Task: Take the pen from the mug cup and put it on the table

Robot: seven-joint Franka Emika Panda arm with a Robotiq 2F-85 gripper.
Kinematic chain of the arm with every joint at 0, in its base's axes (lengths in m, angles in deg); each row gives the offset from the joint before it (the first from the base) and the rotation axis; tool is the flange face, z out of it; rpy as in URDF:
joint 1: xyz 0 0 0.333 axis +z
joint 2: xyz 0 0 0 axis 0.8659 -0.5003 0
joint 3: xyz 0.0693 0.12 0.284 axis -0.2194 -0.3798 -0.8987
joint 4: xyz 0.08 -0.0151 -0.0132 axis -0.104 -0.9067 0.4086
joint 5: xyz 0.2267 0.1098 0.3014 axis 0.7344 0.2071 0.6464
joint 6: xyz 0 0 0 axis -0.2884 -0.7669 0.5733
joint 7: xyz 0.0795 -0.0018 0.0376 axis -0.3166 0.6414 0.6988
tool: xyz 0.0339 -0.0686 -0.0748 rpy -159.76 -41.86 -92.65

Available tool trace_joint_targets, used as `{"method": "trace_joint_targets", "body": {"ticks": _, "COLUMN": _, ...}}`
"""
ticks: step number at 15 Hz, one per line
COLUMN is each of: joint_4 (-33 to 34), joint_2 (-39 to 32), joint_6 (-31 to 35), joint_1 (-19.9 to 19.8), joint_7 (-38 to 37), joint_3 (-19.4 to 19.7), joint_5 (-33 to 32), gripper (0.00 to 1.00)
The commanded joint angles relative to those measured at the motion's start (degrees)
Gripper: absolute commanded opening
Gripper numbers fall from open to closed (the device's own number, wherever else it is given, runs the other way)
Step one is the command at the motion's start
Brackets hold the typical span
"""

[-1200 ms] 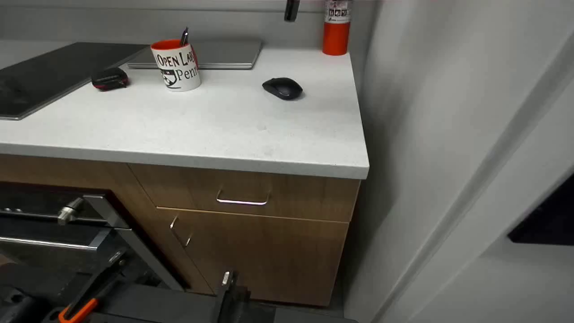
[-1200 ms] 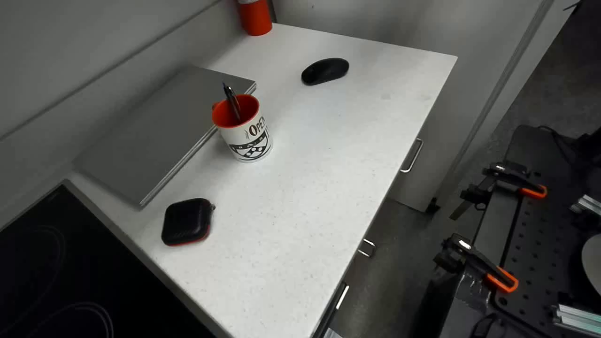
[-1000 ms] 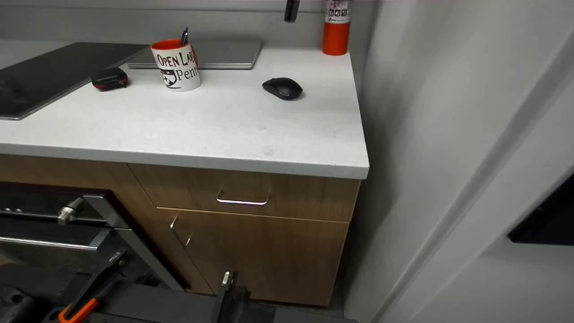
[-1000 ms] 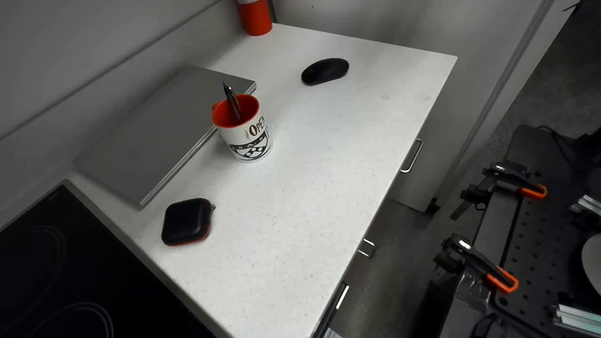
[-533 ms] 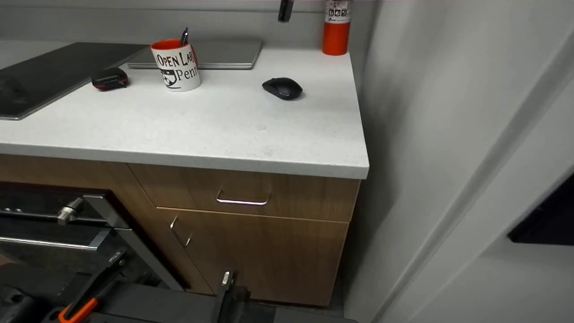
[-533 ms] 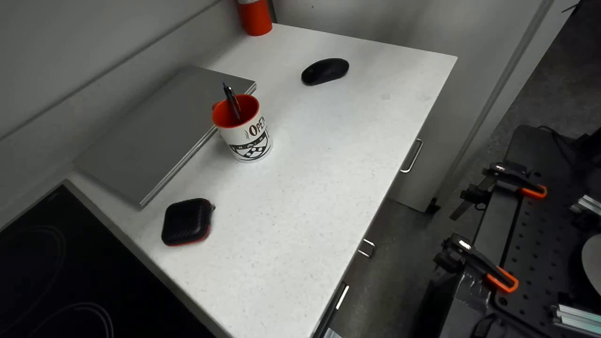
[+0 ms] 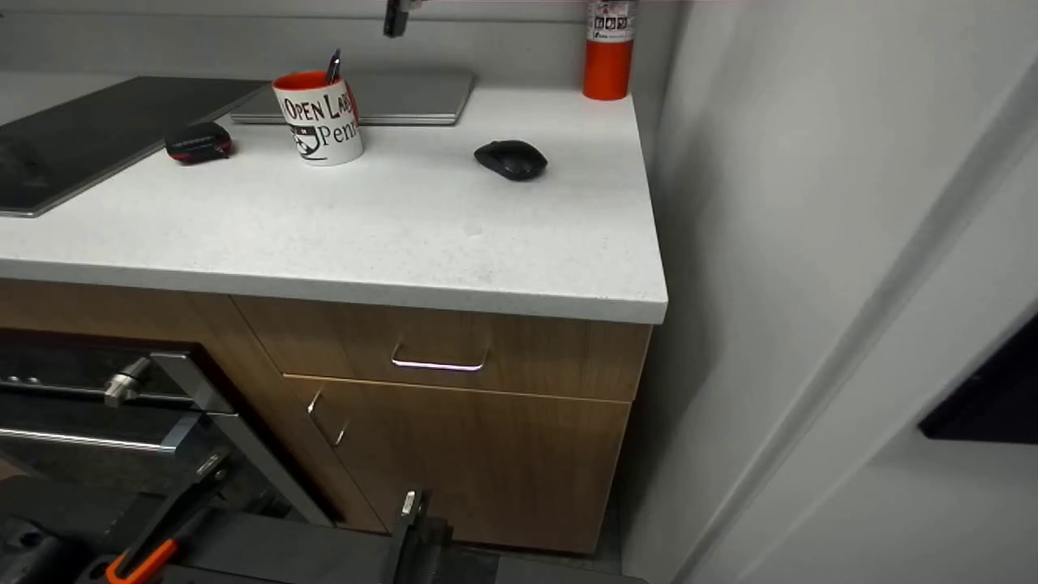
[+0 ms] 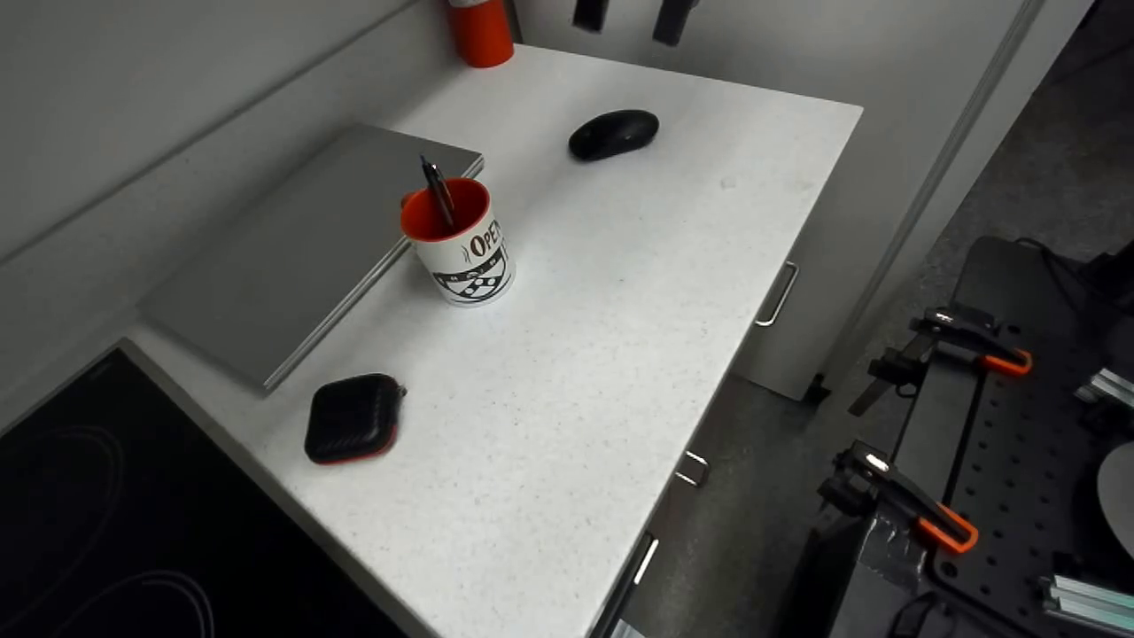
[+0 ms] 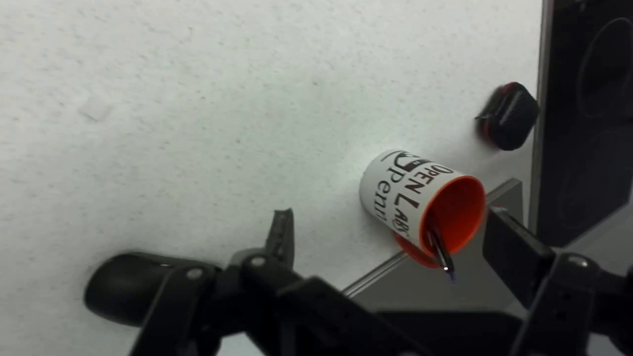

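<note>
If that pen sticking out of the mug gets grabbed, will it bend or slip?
The pen looks straight, so it is probably stiff. It glints in the wrist view, so it may be slippery. It leans in a much wider mug cup, so it could swing sideways if nudged.

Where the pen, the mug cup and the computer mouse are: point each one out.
Pen (image 9: 439, 247): in the wrist view, on the middle of its visible shaft.
Mug cup (image 7: 319, 122): in an exterior view, on its white lettered side.
Computer mouse (image 8: 613, 136): in an exterior view, on its black top.
</note>
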Motion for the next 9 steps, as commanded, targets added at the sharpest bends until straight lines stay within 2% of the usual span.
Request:
{"method": "trace_joint_targets", "body": {"ticks": 1, "joint_4": 0.7, "joint_2": -1.7, "joint_6": 3.2, "joint_1": 1.5, "joint_7": 2.2, "joint_3": -1.8, "joint_5": 5.7, "gripper": 1.0}}
{"method": "trace_joint_targets", "body": {"ticks": 2, "joint_4": 0.1, "joint_2": -0.9, "joint_6": 2.1, "joint_1": 0.6, "joint_7": 0.2, "joint_3": -1.8, "joint_5": 2.9, "gripper": 1.0}}
{"method": "trace_joint_targets", "body": {"ticks": 9, "joint_4": 0.0, "joint_2": -1.3, "joint_6": 2.1, "joint_1": 0.6, "joint_7": 0.2, "joint_3": -2.1, "joint_5": 3.1, "gripper": 1.0}}
